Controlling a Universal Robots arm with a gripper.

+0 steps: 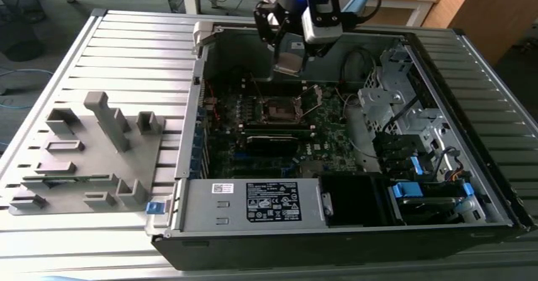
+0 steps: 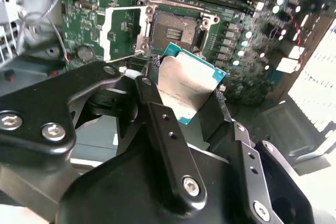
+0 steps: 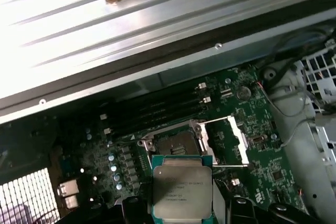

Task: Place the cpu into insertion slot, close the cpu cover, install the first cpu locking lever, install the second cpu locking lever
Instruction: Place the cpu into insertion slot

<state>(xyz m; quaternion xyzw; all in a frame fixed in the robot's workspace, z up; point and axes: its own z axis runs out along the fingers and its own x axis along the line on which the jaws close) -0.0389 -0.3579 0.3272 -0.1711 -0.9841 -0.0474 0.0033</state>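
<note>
Black gripper (image 2: 185,98) linkages fill the foreground of the second wrist view, and its two fingers (image 2: 157,111) are clamped on opposite edges of the cpu (image 3: 182,187). The chip hangs in the air with its dull silver face and teal-green border showing in both wrist views, tilted in the second wrist view. It is held above the green motherboard (image 3: 262,148), near the insertion slot (image 2: 176,27) but apart from it. The slot lies bare, its dark centre framed by a silver rim. The cpu cover (image 3: 239,139) is swung open beside the slot, and the green board shows through its square window. Long black memory slots (image 3: 152,111) run along the slot's other side. In the exterior view the gripper hangs inside the open computer case (image 1: 193,167), above the slot and toward the case's far wall. A silver power supply (image 1: 252,202) sits at the case's near end. The case rests on a slatted metal table (image 1: 126,48), with a grey parts fixture (image 1: 84,155) on the exterior view's left.
</note>
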